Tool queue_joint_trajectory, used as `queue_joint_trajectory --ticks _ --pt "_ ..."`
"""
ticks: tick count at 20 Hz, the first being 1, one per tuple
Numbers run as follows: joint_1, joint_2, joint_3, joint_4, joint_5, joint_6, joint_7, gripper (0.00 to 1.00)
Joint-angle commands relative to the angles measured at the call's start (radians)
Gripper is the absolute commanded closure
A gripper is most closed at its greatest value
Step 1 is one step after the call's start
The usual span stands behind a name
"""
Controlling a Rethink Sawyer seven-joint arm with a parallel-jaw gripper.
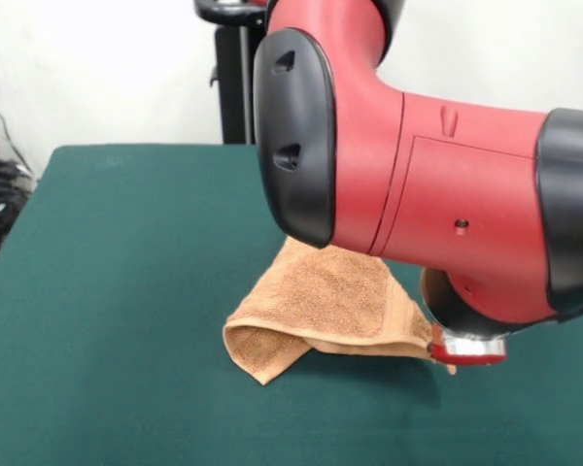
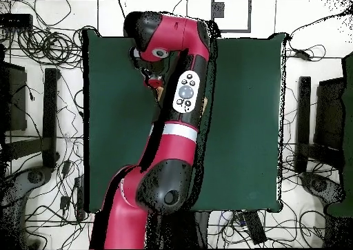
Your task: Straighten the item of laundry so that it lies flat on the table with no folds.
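The towel (image 1: 325,301) lies crumpled on the green surface (image 1: 117,291), a little to the picture's right of the middle in the front view and partly hidden behind the big red and black arm (image 1: 418,184). Its near hem is lifted and doubled over, with one corner rolled under at the lower left, so the cloth stands in a loose tent and does not lie flat. The right corner rises to the silver ring at the arm's wrist, where the claw (image 1: 454,361) sits just beside or on the cloth; its tips are hidden, so I cannot tell whether it is open or closed on the towel. In the overhead view only a sliver of towel (image 2: 160,94) shows beside the arm (image 2: 180,102). Wide bare green lies all around: to the left, the near edge and the far edge in the front view, all well apart from the towel
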Motion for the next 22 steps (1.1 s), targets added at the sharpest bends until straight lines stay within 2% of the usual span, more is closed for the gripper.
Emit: queue_joint_trajectory --ticks 1,10,22 --pt "-0.014 0.039 -0.095 -0.016 0.081 -0.09 0.217 0.0" --pt "-0.005 0.047 -0.091 0.023 0.085 -0.144 0.183 0.0" --pt "-0.01 0.038 -0.076 0.037 0.078 -0.14 0.143 0.0"
